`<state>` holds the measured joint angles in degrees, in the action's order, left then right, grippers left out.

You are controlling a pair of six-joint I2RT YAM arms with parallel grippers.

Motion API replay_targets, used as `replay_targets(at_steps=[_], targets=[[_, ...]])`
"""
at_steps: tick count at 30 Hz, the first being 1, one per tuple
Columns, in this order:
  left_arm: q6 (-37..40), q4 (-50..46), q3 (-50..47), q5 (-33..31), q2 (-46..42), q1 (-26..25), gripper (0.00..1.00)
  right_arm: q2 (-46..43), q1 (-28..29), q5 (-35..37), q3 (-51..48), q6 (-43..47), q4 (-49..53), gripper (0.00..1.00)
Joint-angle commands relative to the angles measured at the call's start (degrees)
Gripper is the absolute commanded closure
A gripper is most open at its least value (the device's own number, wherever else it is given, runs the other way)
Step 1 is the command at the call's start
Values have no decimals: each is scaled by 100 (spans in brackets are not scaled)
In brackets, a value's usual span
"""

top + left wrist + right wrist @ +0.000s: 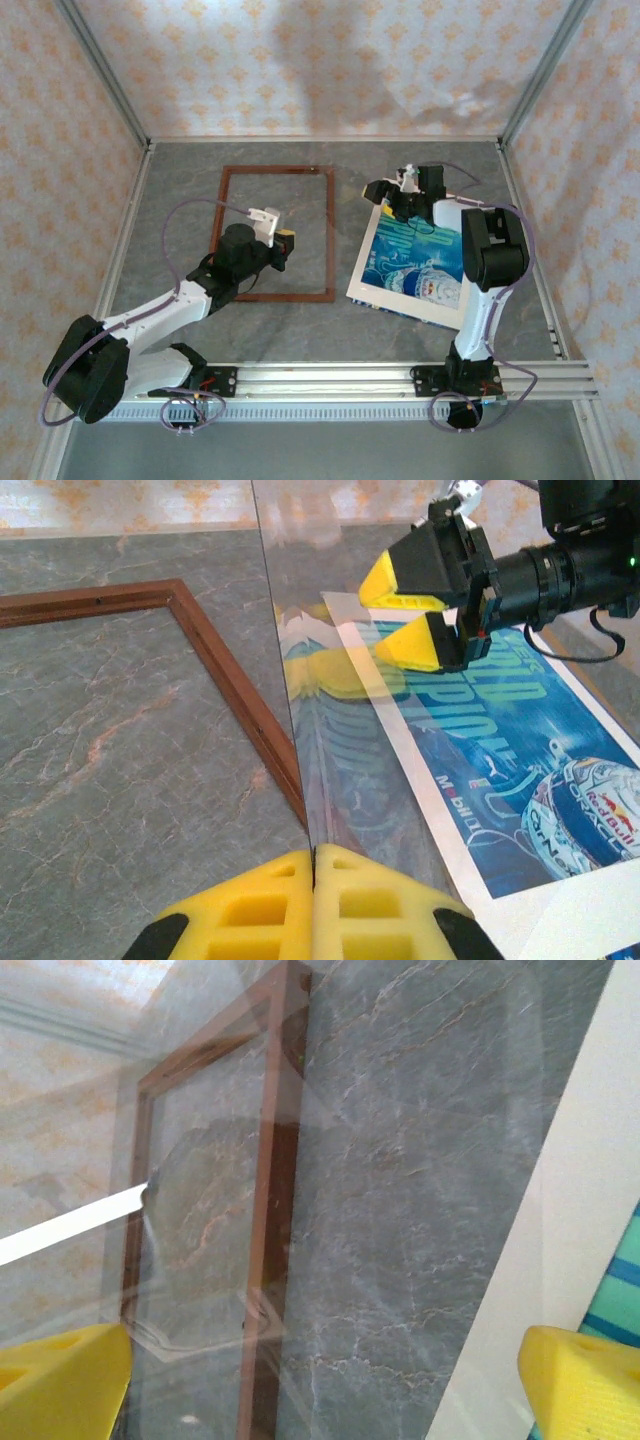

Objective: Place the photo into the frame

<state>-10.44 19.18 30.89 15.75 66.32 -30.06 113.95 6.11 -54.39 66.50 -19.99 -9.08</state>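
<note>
grey marbled table [300, 330] holds blue-teal printed photo [425, 258] beside thin red-brown frame [332, 235].

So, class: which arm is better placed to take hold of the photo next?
Right, likely: the right gripper is open at the far edge of the photo; the left gripper is shut on a clear pane beside the frame.

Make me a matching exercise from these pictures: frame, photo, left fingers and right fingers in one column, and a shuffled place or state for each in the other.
Column one:
1. frame
2. photo
3. left fingers
4. right fingers

Column two:
A. open, at the photo's far edge
B. flat on the table, left of centre
C. shut on a clear pane
D. flat on the right, picture side up

Pairs: 1-B, 2-D, 3-C, 4-A
</note>
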Motion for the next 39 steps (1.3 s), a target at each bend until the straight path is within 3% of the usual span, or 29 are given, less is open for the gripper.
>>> replay_targets(at_steps=[1,15,27,39], targets=[[-250,607,-109,-204,-76,-1,100,-151,13,-411,-227,126,-197,3],[-1256,908,-365,-108,191,457,100,-1042,-4,-693,-783,308,-337,20],[-1808,914,-339,126,592,729,100,-1374,-4,-695,-1081,439,-165,47],[-2481,1179,-339,384,991,918,100,-1730,-4,-752,-1305,347,-337,53]])
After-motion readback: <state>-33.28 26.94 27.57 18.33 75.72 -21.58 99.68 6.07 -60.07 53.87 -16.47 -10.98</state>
